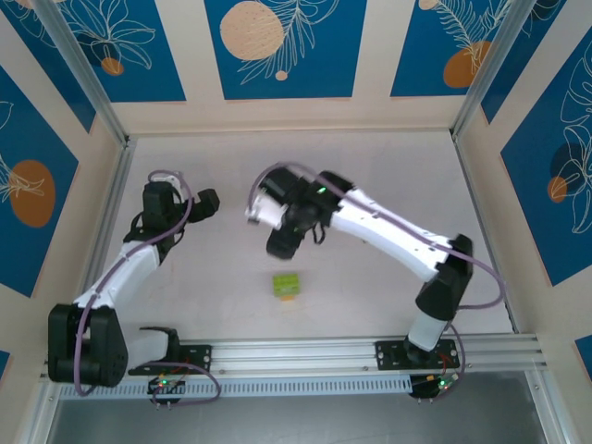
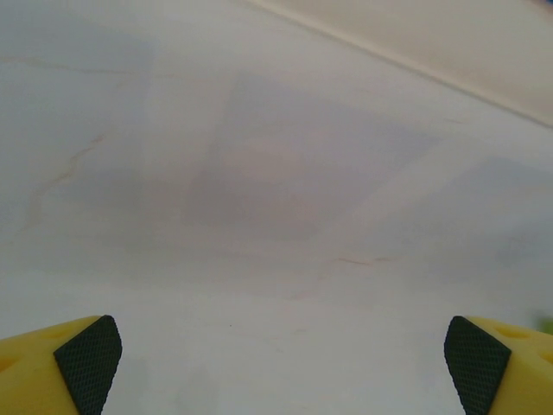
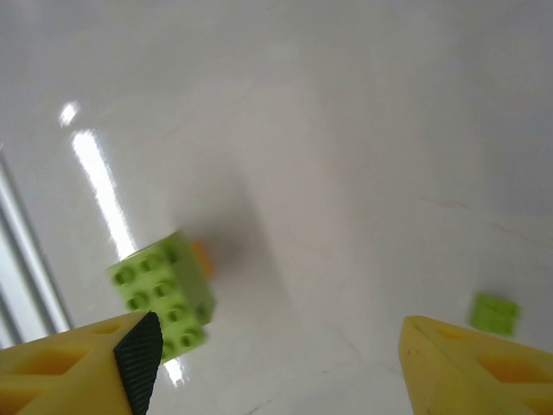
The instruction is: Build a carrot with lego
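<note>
The carrot (image 1: 285,285) lies on the white table near its front middle, a block of lime-green bricks with an orange brick at its near side. In the right wrist view the carrot (image 3: 162,292) shows its studs, with the orange tip (image 3: 201,257) behind it. My right gripper (image 1: 282,244) hangs just behind the carrot, apart from it. Seen from its wrist, the right gripper (image 3: 276,367) is open with nothing between its fingers. A loose lime-green lego brick (image 3: 494,313) lies by the right finger. Farther left, my left gripper (image 1: 205,202) is wide open over bare table (image 2: 283,367).
An aluminium rail (image 1: 305,351) runs along the table's front edge by the arm bases. Beige walls with blue panels (image 1: 282,46) close off the back and both sides. The table top (image 1: 388,166) behind the arms is bare white.
</note>
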Controlling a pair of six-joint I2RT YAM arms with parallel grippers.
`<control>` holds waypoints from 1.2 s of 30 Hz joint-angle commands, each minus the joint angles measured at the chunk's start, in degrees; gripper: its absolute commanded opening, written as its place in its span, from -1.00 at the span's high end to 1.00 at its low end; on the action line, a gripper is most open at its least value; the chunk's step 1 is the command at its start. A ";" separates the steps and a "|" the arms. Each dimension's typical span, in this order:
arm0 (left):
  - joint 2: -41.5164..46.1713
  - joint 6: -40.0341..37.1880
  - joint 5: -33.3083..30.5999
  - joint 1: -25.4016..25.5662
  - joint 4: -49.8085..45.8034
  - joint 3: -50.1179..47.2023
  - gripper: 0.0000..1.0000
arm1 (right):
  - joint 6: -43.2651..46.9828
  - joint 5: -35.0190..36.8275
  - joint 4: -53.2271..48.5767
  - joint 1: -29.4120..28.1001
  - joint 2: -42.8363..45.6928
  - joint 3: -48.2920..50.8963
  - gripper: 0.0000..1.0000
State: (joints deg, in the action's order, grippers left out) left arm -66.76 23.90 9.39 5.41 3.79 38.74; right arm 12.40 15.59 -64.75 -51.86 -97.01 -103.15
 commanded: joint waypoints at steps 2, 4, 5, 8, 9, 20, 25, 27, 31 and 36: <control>10.62 -2.64 20.12 3.48 23.83 -11.68 -0.98 | -18.91 3.66 -0.10 14.57 4.02 4.02 -0.47; 16.58 -5.99 19.01 8.22 24.02 -14.70 -0.98 | -22.33 -1.43 4.06 20.86 6.80 11.28 -0.46; 19.60 -7.58 18.81 11.18 24.52 -17.16 -0.99 | -23.45 -3.39 6.11 23.88 7.95 14.91 -0.46; 27.01 -10.66 16.58 19.70 29.73 -26.86 -0.99 | -24.44 -4.83 9.92 29.04 8.36 22.50 -0.46; 29.56 -11.14 14.10 22.57 33.39 -30.57 -0.98 | -24.61 -4.93 11.45 30.36 8.04 25.04 -0.46; 26.56 -24.92 12.56 36.55 34.69 -32.11 -0.99 | -24.34 -7.87 19.27 36.19 3.06 32.32 -0.40; 7.37 -25.23 8.41 39.95 51.54 -34.30 -0.95 | -24.91 -7.86 20.27 38.25 2.57 33.06 -0.41; 2.11 -26.27 8.35 40.30 56.11 -34.17 -0.92 | -24.45 -7.73 20.21 38.58 1.44 32.79 -0.41; -1.58 -28.29 10.42 40.37 56.78 -32.33 -0.91 | -23.80 -7.62 21.15 39.10 -1.02 32.25 -0.41; -2.73 -29.48 10.10 40.49 58.05 -32.41 -0.90 | -23.49 -7.97 21.16 38.96 -3.71 31.76 -0.42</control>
State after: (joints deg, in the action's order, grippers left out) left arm -68.75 -3.38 19.00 45.19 56.90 5.26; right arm -11.35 9.58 -43.86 -12.97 -99.61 -70.72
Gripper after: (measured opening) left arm 0.952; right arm 0.709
